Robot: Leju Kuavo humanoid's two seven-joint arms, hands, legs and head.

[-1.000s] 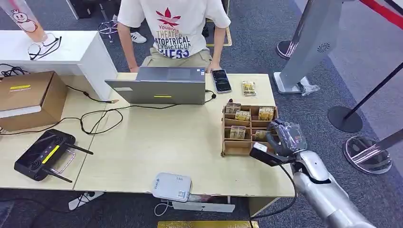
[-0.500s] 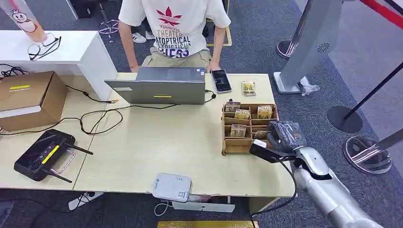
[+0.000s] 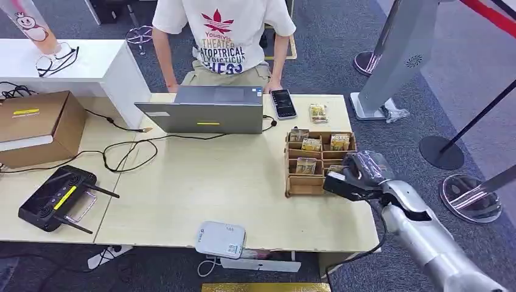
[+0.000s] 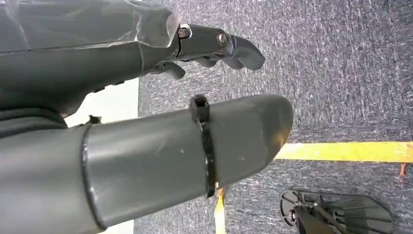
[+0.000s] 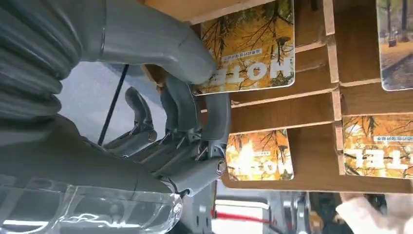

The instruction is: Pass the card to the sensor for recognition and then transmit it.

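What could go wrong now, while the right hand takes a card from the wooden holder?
1. The right hand pinches the card near one edge, so it may slip.
2. The wooden holder is light-looking and may shift or tip if the card drags on a divider.
3. Neighbouring cards sit close to the fingers and might be knocked out.

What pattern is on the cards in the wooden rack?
Yellow-orange autumn trees with HOTEL lettering on some cards; clearest in right wrist view.
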